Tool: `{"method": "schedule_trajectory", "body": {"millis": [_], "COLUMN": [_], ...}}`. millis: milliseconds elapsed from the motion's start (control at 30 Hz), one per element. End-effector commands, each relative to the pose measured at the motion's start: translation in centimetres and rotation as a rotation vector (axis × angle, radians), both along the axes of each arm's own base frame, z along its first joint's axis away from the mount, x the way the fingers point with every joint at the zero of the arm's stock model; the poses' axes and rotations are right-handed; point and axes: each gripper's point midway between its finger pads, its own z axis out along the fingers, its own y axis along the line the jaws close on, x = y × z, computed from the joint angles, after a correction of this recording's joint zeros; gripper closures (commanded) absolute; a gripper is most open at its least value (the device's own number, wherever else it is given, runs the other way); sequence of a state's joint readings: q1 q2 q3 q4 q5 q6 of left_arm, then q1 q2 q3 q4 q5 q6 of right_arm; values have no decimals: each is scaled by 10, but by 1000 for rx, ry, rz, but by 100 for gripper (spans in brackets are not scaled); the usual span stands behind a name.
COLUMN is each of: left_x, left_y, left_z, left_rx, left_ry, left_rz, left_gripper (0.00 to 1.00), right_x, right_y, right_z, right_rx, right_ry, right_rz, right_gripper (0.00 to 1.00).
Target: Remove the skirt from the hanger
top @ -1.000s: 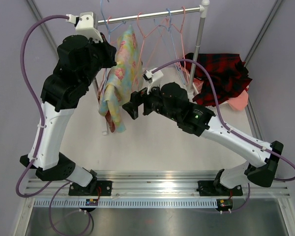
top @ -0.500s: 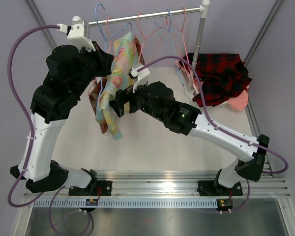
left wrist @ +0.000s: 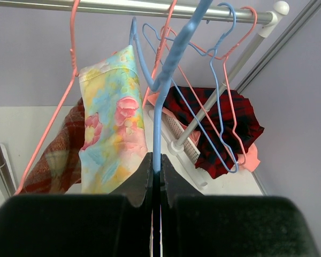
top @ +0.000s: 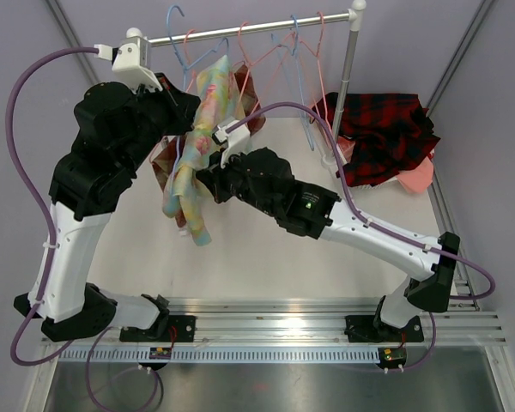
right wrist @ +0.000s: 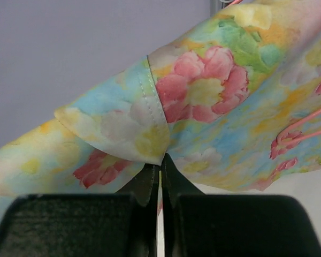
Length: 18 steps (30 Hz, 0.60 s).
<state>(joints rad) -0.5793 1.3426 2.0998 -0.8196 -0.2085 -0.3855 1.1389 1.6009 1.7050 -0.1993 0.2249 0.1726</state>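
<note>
Floral skirt (top: 199, 142) hangs off the worktop (top: 266, 257), under the rail (top: 240, 28), at about 11 o'clock in the top view. Its upper edge is up by the hangers and its lower end trails toward 6 o'clock. In the left wrist view the skirt (left wrist: 109, 128) has its top corner just beside the wire of the blue hanger (left wrist: 174, 53); whether it is clipped there cannot be told.

Right pincer (right wrist: 159, 163) is closed narrow on a folded hem of the skirt (right wrist: 203, 96), with cloth bunched right at the fingertips. Left pincer (left wrist: 156, 160) is closed narrow on the blue hanger's lower wire, and the hanger runs up toward 12 o'clock to the rail (left wrist: 123, 5).

A brown plaid garment (left wrist: 53, 155) on a pink hanger (left wrist: 72, 48) sits at 9 o'clock of the skirt, touching or just beside it. More pink and blue empty hangers (left wrist: 219, 107) hang at 3 o'clock of the skirt. A red plaid pile (top: 382, 137) lies on the worktop at 2 o'clock, well apart from the skirt, with a pink cloth (top: 421, 176) at its 4 o'clock edge.
</note>
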Motion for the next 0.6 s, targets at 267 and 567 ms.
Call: {"method": "schedule_trajectory", "body": {"millis": [267, 567], "left_x": [-5, 32], "left_y": [19, 37], "left_z": [38, 21], "left_rx": [-56, 90], "left_ry": [-140, -151], "left_rz": [74, 250], "left_gripper": [100, 100], "right_x": [-76, -152], "right_y": [-49, -148], "right_z": [53, 62], "right_rx": [66, 54], "right_ry": [-94, -94], "right_rz": [27, -68], "right_gripper": [100, 100]}}
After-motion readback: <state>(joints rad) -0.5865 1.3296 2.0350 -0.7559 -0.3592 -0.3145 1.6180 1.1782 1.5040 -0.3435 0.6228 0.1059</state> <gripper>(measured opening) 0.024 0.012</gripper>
